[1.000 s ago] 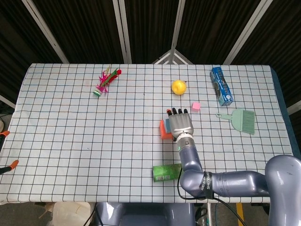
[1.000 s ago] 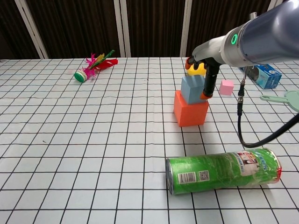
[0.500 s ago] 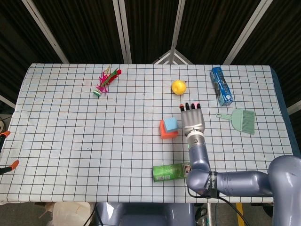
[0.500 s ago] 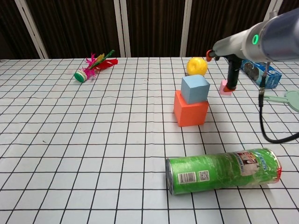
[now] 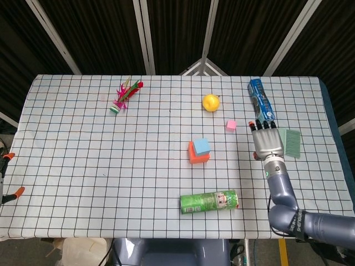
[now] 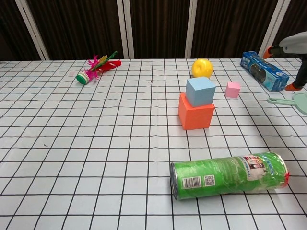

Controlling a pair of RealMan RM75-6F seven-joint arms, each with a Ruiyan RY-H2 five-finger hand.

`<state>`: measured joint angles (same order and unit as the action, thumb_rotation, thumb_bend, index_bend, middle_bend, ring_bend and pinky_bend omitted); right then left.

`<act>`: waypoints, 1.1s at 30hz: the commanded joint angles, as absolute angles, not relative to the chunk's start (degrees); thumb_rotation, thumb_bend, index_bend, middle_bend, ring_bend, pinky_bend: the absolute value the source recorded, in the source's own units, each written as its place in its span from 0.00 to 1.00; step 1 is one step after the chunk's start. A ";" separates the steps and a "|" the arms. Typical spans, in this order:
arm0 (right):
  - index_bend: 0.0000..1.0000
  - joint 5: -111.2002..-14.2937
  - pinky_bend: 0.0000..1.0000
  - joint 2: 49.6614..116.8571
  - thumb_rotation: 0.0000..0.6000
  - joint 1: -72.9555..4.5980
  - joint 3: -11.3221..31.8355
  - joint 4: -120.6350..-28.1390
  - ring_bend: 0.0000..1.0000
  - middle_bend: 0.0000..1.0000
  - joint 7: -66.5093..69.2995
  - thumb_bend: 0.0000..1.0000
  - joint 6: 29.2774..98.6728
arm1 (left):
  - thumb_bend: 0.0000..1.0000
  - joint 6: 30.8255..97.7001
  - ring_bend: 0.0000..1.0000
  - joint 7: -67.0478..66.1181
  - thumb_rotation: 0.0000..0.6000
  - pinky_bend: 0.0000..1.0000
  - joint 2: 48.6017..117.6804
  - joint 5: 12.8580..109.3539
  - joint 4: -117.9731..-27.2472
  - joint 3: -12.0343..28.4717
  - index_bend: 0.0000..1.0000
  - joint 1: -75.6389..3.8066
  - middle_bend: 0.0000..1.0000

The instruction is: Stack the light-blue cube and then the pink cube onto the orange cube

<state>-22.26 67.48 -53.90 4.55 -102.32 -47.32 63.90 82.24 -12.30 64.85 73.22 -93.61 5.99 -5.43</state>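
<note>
The light-blue cube (image 5: 202, 146) (image 6: 200, 91) sits on top of the orange cube (image 5: 192, 155) (image 6: 194, 113) near the table's middle. The small pink cube (image 5: 231, 125) (image 6: 232, 89) lies alone on the cloth, behind and to the right of that stack. My right hand (image 5: 268, 142) (image 6: 293, 60) hovers right of the pink cube, over the green brush, palm down with fingers extended and nothing in it. In the chest view only its edge shows at the right border. My left hand's fingertips show at the left edge of the head view.
A green can (image 5: 208, 201) (image 6: 229, 175) lies on its side near the front edge. A yellow ball (image 5: 210, 102) (image 6: 202, 68) sits behind the stack. A blue box (image 5: 260, 101) (image 6: 264, 70) and a green brush (image 5: 292, 142) (image 6: 293, 100) are at the right, a feathered shuttlecock (image 5: 123, 95) (image 6: 95, 67) at the back left.
My right hand let go of the light-blue cube, leaving it on the orange cube, and swept to the right past the pink cube to above the brush.
</note>
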 commanded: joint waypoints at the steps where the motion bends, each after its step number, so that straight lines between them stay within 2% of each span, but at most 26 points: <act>1: 0.13 -32.51 0.10 63.41 1.00 -49.16 3.14 -102.39 0.10 0.08 -38.87 0.35 58.46 | 0.20 81.46 0.00 -13.11 1.00 0.02 65.60 72.37 -93.07 6.32 0.14 -6.05 0.01; 10: 0.16 -28.22 0.10 66.61 1.00 -52.25 4.93 -99.07 0.10 0.08 -39.82 0.35 55.24 | 0.20 80.75 0.00 -14.45 1.00 0.02 66.22 71.39 -92.62 6.33 0.14 -6.51 0.01; 24: 0.21 -14.10 0.09 74.08 1.00 -60.44 9.43 -85.71 0.10 0.08 -43.24 0.35 50.69 | 0.20 83.35 0.00 -12.87 1.00 0.02 64.91 71.73 -93.53 6.45 0.15 -5.00 0.01; 30: 0.21 -12.03 0.09 77.70 1.00 -61.66 11.00 -79.95 0.10 0.08 -41.14 0.35 48.90 | 0.20 83.02 0.00 -13.32 1.00 0.02 64.95 71.13 -93.56 6.58 0.15 -5.11 0.01; 33: 0.16 -10.80 0.09 79.81 1.00 -62.16 10.95 -76.90 0.10 0.08 -41.20 0.35 48.45 | 0.20 83.11 0.00 -13.63 1.00 0.02 65.03 71.07 -93.62 6.61 0.15 -5.13 0.01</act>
